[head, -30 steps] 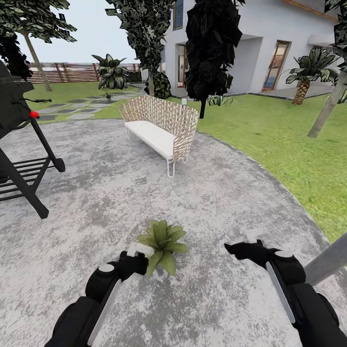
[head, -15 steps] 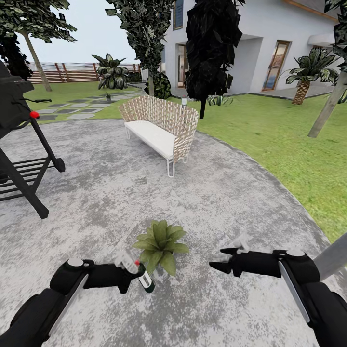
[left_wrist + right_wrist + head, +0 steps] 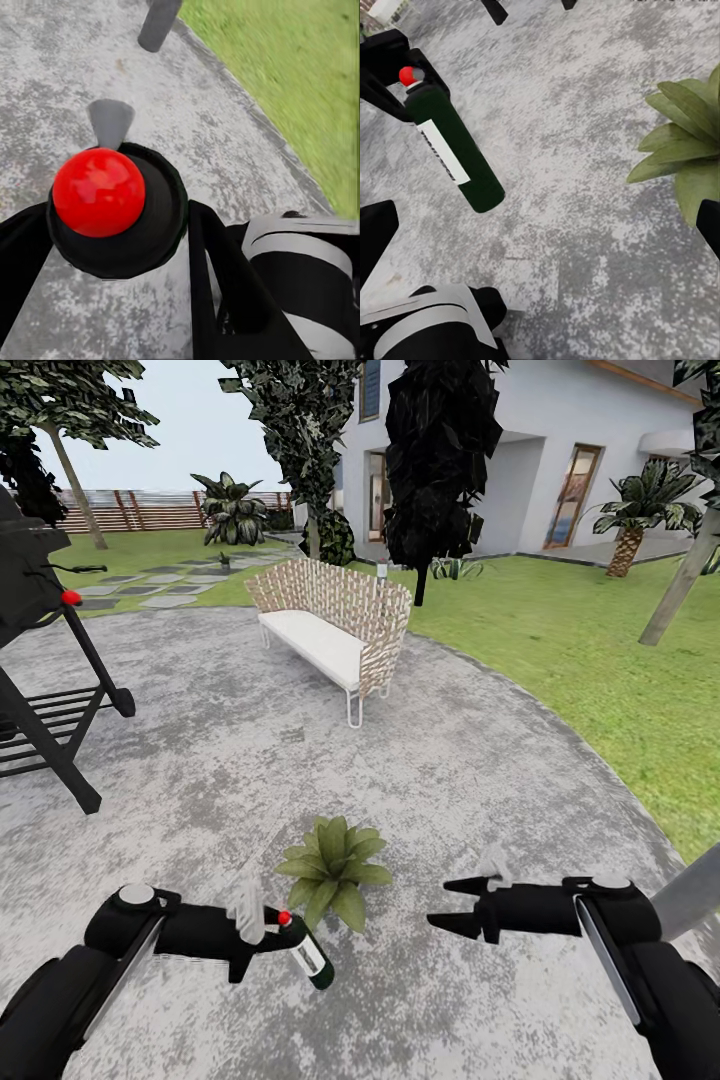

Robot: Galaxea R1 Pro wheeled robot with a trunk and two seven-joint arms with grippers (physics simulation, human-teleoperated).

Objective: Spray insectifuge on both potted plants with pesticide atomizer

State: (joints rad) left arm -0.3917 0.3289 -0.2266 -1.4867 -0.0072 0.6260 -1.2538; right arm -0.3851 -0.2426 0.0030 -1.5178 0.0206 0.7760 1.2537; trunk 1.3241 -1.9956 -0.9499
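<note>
My left gripper is shut on the pesticide atomizer, a dark green bottle with a red top and a white label. It is held near its neck and tilts down toward the paving. In the left wrist view its red top sits between the black fingers. One potted plant, a low green rosette, stands on the patio just beyond the bottle. My right gripper hangs open to the plant's right, apart from it. The right wrist view shows the atomizer and the plant's leaves.
A wicker bench with a white cushion stands farther back on the round grey patio. A black grill is at the left. Lawn borders the patio on the right, and a grey post rises at the right edge.
My left arm has swung out to the left and lowered, and the green bottle now shows in its gripper, tilting further down. My right gripper has shifted left toward the plant.
</note>
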